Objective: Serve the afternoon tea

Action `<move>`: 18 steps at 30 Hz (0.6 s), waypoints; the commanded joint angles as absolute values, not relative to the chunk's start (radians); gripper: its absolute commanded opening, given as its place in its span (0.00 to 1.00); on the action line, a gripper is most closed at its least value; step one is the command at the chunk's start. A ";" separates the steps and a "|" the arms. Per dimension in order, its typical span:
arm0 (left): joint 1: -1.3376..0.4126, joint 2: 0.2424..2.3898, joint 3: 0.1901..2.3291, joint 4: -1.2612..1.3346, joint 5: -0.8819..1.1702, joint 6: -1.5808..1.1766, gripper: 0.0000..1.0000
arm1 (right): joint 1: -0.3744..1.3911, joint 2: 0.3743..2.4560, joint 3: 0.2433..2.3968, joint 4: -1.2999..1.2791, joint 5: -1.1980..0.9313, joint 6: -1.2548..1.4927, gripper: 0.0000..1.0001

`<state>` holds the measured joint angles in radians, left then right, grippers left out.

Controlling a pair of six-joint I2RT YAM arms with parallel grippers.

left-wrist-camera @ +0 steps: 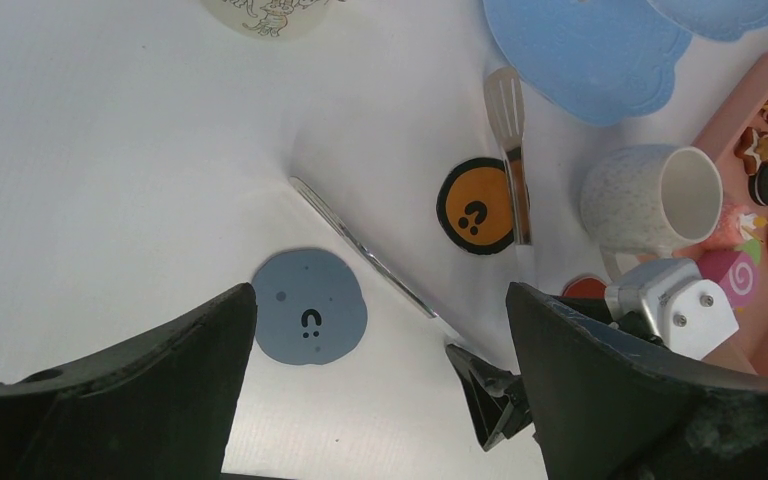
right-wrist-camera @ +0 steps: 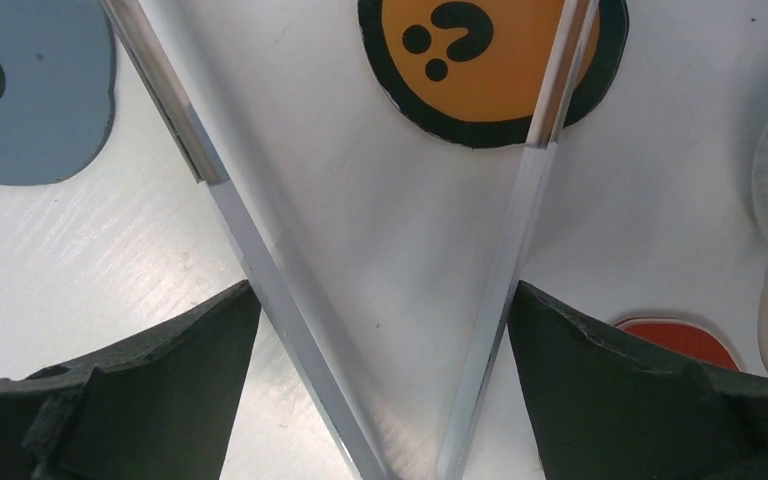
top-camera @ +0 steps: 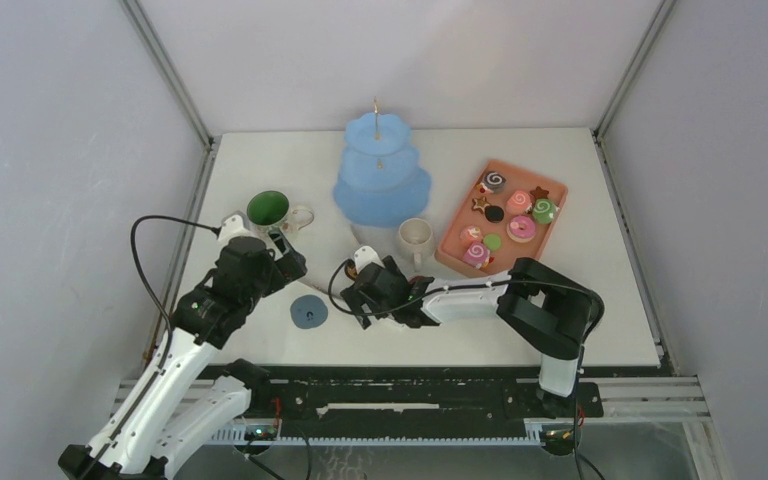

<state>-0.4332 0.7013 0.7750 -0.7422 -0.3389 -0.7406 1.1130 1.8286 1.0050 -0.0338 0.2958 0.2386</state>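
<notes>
The white table point(top-camera: 580, 310) is being closed in by pale walls at the left, back and right, and only the near edge, by the arm bases, is lying open. Bare surface is showing at the back left corner and at the right front, between the tray point(top-camera: 525, 176) and the near edge. A blue tiered stand point(top-camera: 380, 185) is standing in the middle, toward the back. The tray is lying aslant near the right edge, apart from it.

The pastries point(top-camera: 521, 228) are all lying in the tray, small and bright: a pink swirl roll point(top-camera: 476, 254), a green round point(top-camera: 544, 210), a black round point(top-camera: 494, 213), a brown star point(top-camera: 479, 203). The green mug point(top-camera: 269, 209) is standing upright left of the stand. The cream mug point(top-camera: 415, 238) is standing between the stand and the tray.

The left gripper point(left-wrist-camera: 380, 295) is hovering released, near a grey coaster point(top-camera: 309, 312), with table and tongs point(right-wrist-camera: 250, 250) showing below its gap. The right gripper point(right-wrist-camera: 380, 295) is also spread wide. The two arms of the tongs are running between its fingers in a V, opening toward an orange coaster point(right-wrist-camera: 490, 60). I cannot tell if the fingers are touching them. A red coaster point(right-wrist-camera: 675, 340) is lying beside the cream mug.
</notes>
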 commanded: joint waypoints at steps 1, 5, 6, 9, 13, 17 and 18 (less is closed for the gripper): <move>-0.429 0.698 0.796 -0.718 -0.345 -0.723 0.99 | 1.124 1.846 1.019 0.053 0.334 0.188 1.00; -0.428 0.696 0.798 -0.722 -0.334 -0.731 0.99 | 1.112 1.877 1.019 0.086 0.336 0.183 1.00; -0.428 0.694 0.801 -0.722 -0.331 -0.732 0.99 | 1.112 1.884 1.019 0.092 0.340 0.179 1.00; -0.428 0.684 0.804 -0.723 -0.331 -0.736 0.99 | 1.113 1.899 1.019 0.093 0.347 0.171 1.00; -0.427 0.674 0.804 -0.725 -0.336 -0.736 0.99 | 1.127 1.882 1.004 0.098 0.362 0.159 0.95; -0.428 0.676 0.801 -0.729 -0.337 -0.741 0.99 | 1.129 1.851 0.993 0.090 0.367 0.164 0.87; -0.427 0.675 0.799 -0.729 -0.337 -0.743 0.99 | 1.129 1.843 0.993 0.089 0.371 0.165 0.83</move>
<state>-0.4332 0.6846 0.7753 -0.7429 -0.3355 -0.7418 1.1183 1.8793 1.0050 0.0872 0.3351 0.1913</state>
